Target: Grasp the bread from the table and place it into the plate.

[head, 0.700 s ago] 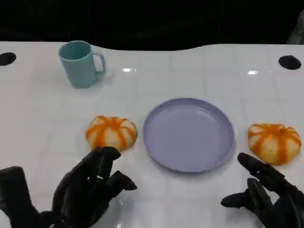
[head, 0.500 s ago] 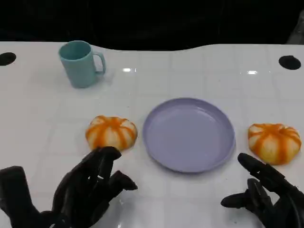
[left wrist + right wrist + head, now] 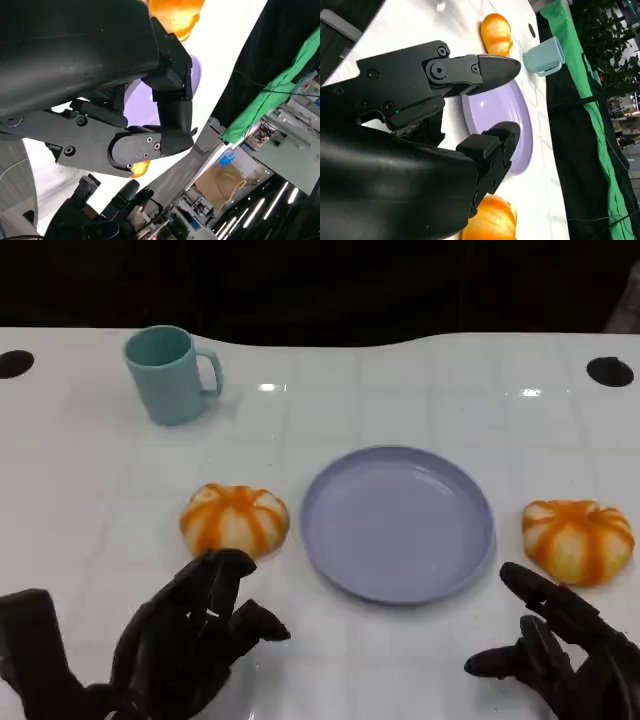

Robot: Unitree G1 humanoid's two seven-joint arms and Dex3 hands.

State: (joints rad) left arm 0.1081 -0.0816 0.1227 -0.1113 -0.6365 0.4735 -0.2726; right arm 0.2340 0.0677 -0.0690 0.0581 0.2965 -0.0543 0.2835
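lying on the white table [image 3: 400, 390], two round orange-and-cream striped bread buns flank one empty lavender plate [image 3: 397, 522].
one bun [image 3: 234, 519] sits just left of the plate, the other [image 3: 578, 539] just right; both untouched. the left hand [image 3: 190, 635], near the left bun, and the right hand [image 3: 560, 650], near the right bun, hold nothing, fingers apart. one teal mug [image 3: 168, 374] stands far back left.

Left robot hand [image 3: 190, 640] & right robot hand [image 3: 560, 650] low, fingers apart, holding nothing.
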